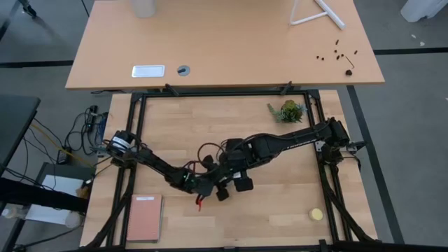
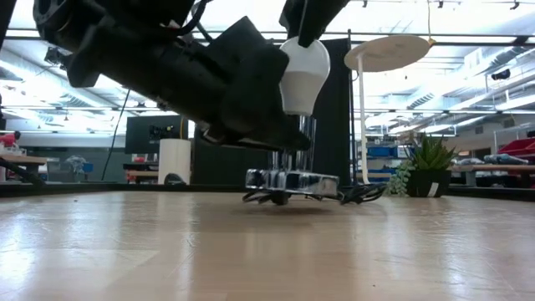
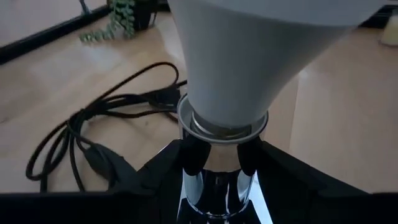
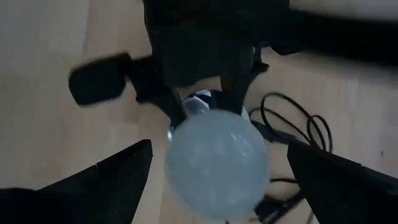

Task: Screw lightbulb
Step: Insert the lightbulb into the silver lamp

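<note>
Bench [image 1: 294, 203]: pale wood, both arms meeting near its middle.

Left arm: reaches in from the left edge. Left pincer [image 3: 219, 163] narrowed onto the chrome stem [image 2: 294, 150] of the lamp fitting, 1 dark finger on each side just under the socket collar, steadying it.

Right arm: comes in from the right side, directly above the fitting. Right pincer [image 4: 214, 180] spread wide, 1 finger well clear on each side of the bulb's dome, gripping nothing.

Lamp base [image 2: 292, 181]: round, silvery, held just off the bench, black cord [image 3: 93, 134] coiled beside it.

Lightbulb [image 2: 304, 75]: white, seated in the socket at the top of the stem, screw end down. Long axis vertical, in line with the stem.

Key relation: bulb sits straight below the right pincer, centred between its fingers; the right arm is the nearer for twisting. Judgement: closing on the dome and turning about the vertical axis is what remains.
</note>
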